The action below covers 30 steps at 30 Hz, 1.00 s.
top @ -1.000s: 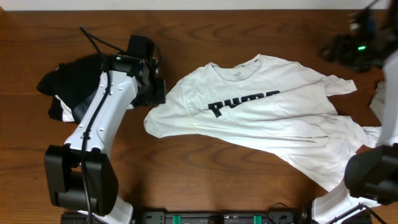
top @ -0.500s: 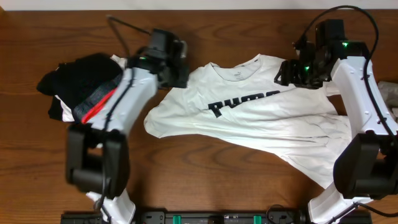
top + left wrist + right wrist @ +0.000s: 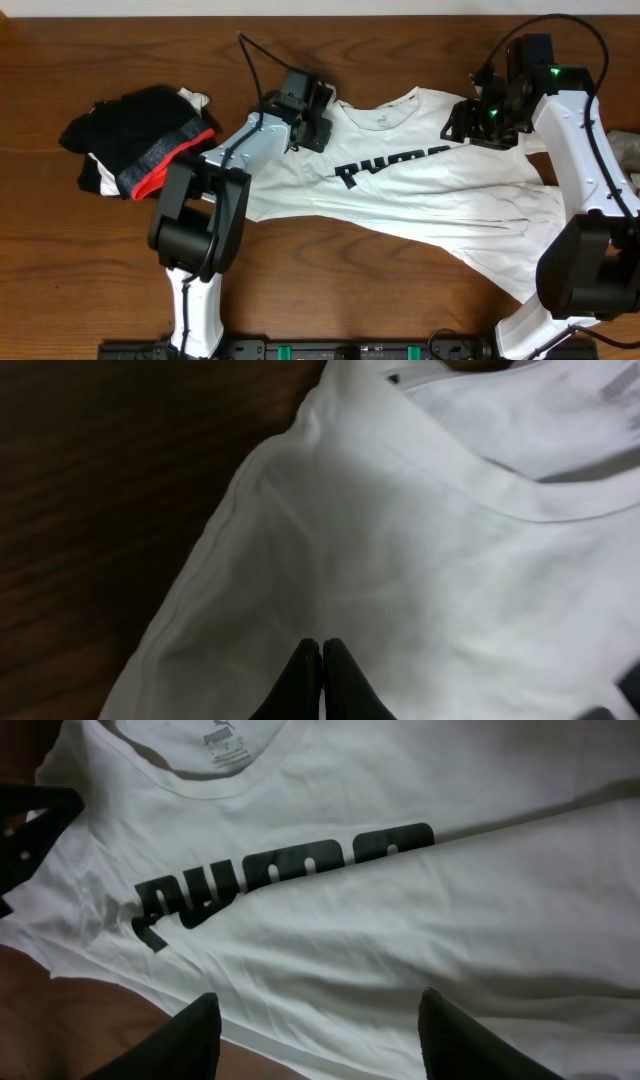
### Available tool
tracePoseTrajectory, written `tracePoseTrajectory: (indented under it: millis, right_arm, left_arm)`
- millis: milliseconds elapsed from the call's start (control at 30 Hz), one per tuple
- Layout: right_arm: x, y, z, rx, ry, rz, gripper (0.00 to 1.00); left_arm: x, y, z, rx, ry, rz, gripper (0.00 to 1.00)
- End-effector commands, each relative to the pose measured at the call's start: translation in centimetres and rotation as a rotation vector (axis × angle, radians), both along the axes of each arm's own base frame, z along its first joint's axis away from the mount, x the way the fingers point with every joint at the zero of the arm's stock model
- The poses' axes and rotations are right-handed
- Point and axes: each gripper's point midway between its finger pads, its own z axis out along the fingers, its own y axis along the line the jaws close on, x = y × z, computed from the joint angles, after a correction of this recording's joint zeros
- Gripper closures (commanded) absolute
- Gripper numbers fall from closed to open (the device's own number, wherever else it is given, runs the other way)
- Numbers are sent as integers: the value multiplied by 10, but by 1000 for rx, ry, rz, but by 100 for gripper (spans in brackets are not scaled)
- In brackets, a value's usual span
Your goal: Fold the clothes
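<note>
One white T-shirt (image 3: 430, 205) lay spread and wrinkled on the middle and right part of the wooden table (image 3: 300, 290), with the printed side up. Its black lettering (image 3: 390, 163) ran across the chest, and its collar (image 3: 385, 110) pointed to the far edge. The lower hem reached toward the near right corner. The left gripper (image 3: 321, 658) stood on the shoulder of the shirt just beside the collar. Its two fingers were pressed together at the tips, with white cloth all around them. Whether any cloth was caught between them I could not tell. The left arm rose from its base at the near edge and stretched diagonally up and to the right, to that shoulder. The right gripper (image 3: 322, 1038) hung above the chest of the shirt, below the lettering in its own view, with its fingers spread wide and nothing between them. The right arm went up along the right side of the table and bent leftward over the other shoulder. Black garments (image 3: 130, 140) with a grey and red band lay in a heap at the far left, just a little apart from the shirt.
</note>
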Motion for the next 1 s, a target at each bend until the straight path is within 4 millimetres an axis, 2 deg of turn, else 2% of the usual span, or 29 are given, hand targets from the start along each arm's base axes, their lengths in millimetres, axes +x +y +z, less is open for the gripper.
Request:
tracePoseTrajectory:
  millis: [0, 67, 100, 200, 333, 433, 600, 700, 833, 867, 967]
  right_arm:
    - [0, 3, 3, 13, -1, -10, 40]
    - [1, 3, 3, 13, -2, -10, 41]
    - [1, 3, 3, 13, -3, -10, 41]
    - [1, 3, 3, 14, -5, -10, 42]
    - [1, 3, 3, 14, -4, -9, 42]
    - [1, 4, 3, 13, -4, -8, 42]
    - [-2, -2, -4, -34, 9, -13, 41]
    - [-7, -5, -13, -78, 29, -7, 40]
    - [-9, -18, -26, -174, 34, -16, 36]
    - [-6, -22, -29, -199, 22, -23, 35]
    - [10, -24, -37, -214, -58, -6, 39]
  left_arm:
    - [-2, 6, -24, 36, 33, -4, 94]
    - [0, 18, -38, 87, 40, 24, 94]
    - [3, 30, -44, 133, 37, 63, 94]
    - [17, 84, -54, 284, 9, 231, 94]
    - [37, 152, -50, 315, -21, 444, 94]
    - [50, 191, -43, 259, -21, 577, 94]
    - [58, 214, -33, 216, -11, 622, 94]
    - [63, 216, -22, 218, -8, 626, 94]
    - [72, 213, 10, 209, -34, 624, 83]
    - [73, 213, 18, 206, -42, 625, 83]
    - [74, 213, 51, 191, -80, 629, 74]
